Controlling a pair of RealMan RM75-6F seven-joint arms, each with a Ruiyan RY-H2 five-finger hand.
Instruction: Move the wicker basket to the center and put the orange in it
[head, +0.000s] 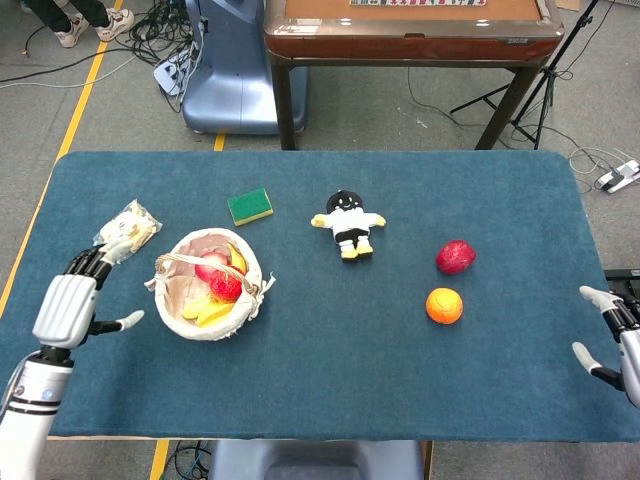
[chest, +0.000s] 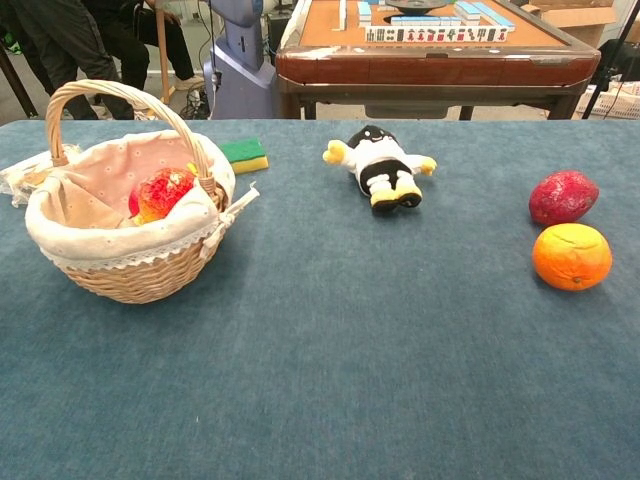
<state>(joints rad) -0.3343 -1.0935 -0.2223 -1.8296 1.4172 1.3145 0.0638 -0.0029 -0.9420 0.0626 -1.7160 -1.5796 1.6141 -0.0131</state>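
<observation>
wicker basket (head: 208, 283): left side of counter, fruit inside. orange (head: 444, 305): right side. left hand (head: 68, 306) empty, fingers spread, beside it; right hand (head: 622, 338) empty. advice: grip handle, slide without tipping.

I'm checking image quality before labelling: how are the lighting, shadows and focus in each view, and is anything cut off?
Head view: even, diffuse light, sharp focus, only a faint shadow under the orange; the right hand is cropped by the frame edge, the left hand is fully visible. Chest view: soft shadows beneath the wicker basket, no glare, neither hand visible.
</observation>
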